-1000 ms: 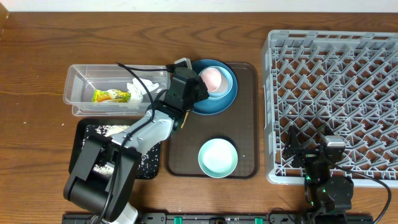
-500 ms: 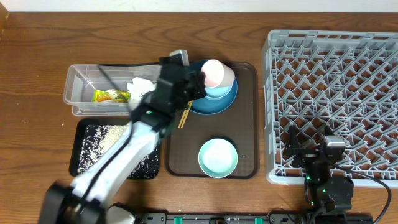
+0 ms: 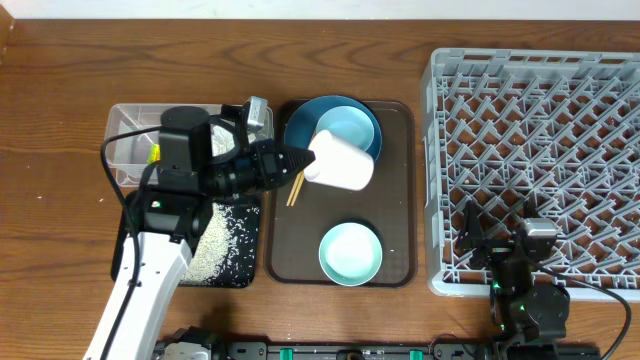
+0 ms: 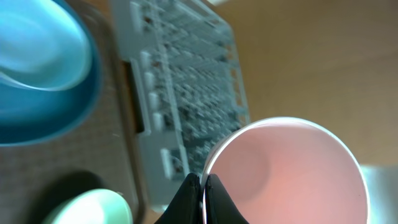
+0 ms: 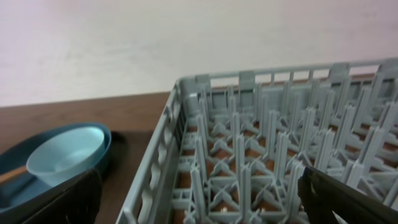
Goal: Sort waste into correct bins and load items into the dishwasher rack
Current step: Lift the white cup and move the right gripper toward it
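The cup (image 3: 340,163) is pinched by its rim in the left gripper (image 3: 302,160) and held tipped above the tray (image 3: 300,240), presumably for the rack (image 3: 540,130). The right gripper (image 5: 204,202) is parked open and empty.

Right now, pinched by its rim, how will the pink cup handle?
The pink cup looks like smooth, rigid plastic, so probably light but slippery. The left fingers pinch only a thin bit of rim, with the cup lying sideways, so it may pivot or slip. Round wall: if dropped on the brown tray, it would likely roll.
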Robot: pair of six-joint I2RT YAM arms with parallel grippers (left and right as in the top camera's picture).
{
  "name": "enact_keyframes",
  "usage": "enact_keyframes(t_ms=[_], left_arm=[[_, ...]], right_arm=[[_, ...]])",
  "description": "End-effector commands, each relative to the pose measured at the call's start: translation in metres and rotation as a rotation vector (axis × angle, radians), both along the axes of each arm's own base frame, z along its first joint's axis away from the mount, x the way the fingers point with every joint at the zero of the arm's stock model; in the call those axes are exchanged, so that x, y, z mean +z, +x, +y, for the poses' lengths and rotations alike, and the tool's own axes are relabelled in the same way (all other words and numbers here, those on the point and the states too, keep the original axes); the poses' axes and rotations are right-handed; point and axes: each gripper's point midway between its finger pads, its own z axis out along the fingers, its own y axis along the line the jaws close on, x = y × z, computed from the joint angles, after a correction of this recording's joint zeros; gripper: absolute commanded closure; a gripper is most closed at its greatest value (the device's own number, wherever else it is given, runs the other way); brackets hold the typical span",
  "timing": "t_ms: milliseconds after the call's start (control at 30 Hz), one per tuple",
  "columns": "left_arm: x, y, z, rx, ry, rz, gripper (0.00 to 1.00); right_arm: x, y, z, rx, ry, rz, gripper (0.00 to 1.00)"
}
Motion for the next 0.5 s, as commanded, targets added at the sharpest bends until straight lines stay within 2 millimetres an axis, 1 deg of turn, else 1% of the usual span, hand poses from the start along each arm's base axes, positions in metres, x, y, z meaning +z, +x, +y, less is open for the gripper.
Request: enact_keyframes(t_ms=[0, 67, 100, 200, 333, 467], left_arm=[[0.026, -0.026, -0.008, -0.15, -0.094, -0.043, 0.94], [0.027, -0.029, -0.01, -0.158, -0.095, -0.045, 0.94], [0.028, -0.03, -0.01, -0.16, -0.095, -0.047, 0.94], [0.029, -0.031, -0.01, -0.162, -0.099, -0.043, 0.94], [0.031, -0.036, -0.012, -0.186, -0.123, -0.02, 0.94], [0.033, -0.039, -0.012, -0.204, -0.136, -0.015, 0.94]], right_arm=[[-0.001, -0.003, 0.02, 0.109, 0.055, 0.009, 0.01], [0.008, -0.005, 0.031, 0.174, 0.117, -0.017, 0.01], [0.017, -0.008, 0.042, 0.243, 0.154, -0.04, 0.01], [0.03, -0.016, 0.063, 0.375, 0.159, -0.084, 0.01], [0.047, -0.028, 0.078, 0.479, 0.197, -0.081, 0.01], [0.074, -0.037, 0.082, 0.504, 0.233, -0.036, 0.01]])
